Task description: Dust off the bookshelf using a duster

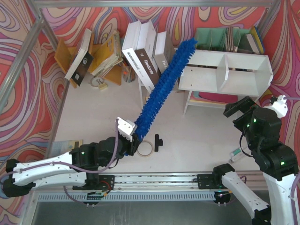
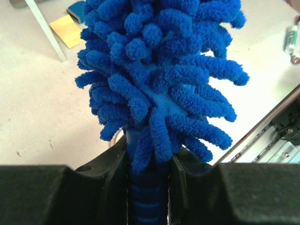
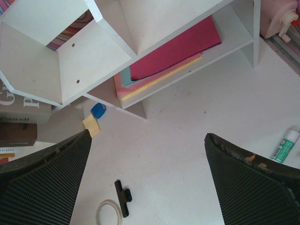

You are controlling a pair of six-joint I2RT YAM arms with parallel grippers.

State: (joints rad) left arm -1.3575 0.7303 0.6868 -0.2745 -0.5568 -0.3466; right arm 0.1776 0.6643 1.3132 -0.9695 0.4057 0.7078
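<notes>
In the overhead view, the duster (image 1: 164,86) is seen pinched at its handle end by the left gripper (image 1: 133,140), near the middle of the table's (image 1: 93,117) near edge. The fluffy length is slanted upward and away to the right, its tip lying by the left end of the bookshelf (image 1: 225,70), which stands toward the far right corner. Whether tip and shelf touch cannot be told. The right gripper (image 1: 239,110) is held in front of the shelf's right end, near the right edge. A tape ring (image 1: 144,149) and a black clip (image 1: 158,142) lie just beside the left gripper.

In the left wrist view, the jaws of the left gripper (image 2: 150,173) are pressed onto the ribbed blue handle (image 2: 147,201), the blue strands (image 2: 159,70) filling the frame above.

In the right wrist view, the fingers (image 3: 42,183) of the right gripper (image 3: 147,159) are spread wide with nothing between them. The bookshelf (image 3: 93,56) is seen beyond, with pink and yellow sheets (image 3: 178,47) on its low board. A glue stick (image 3: 285,145) lies at the right.
</notes>
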